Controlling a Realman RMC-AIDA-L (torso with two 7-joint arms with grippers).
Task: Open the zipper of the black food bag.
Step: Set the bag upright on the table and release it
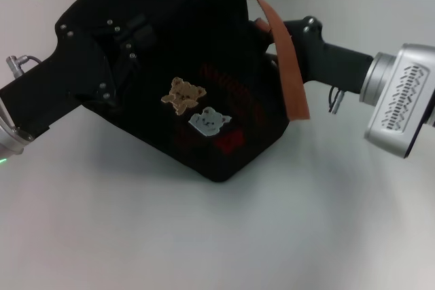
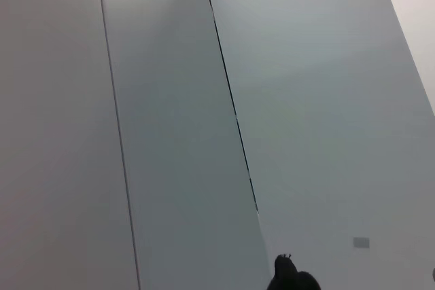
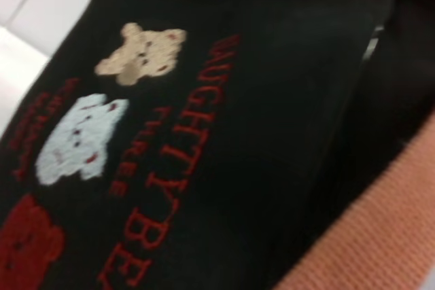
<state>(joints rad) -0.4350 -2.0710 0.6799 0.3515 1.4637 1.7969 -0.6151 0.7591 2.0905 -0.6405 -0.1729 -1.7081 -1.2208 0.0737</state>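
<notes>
black food bag (image 1: 224, 100) sits between both end effectors on the table (image 1: 204, 236).

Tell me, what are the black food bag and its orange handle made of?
The black food bag looks like matte woven fabric: it sags softly and carries stitched bear patches. The orange handle seems coarse woven webbing; its ribbed weave shows in the right wrist view.

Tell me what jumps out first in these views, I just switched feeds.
The black food bag fills the middle of the white table, its tan bear patch and grey bear patch facing up. An orange-brown handle drapes over its right side. The left gripper pinches the bag, and the right gripper is part open by the handle.
</notes>
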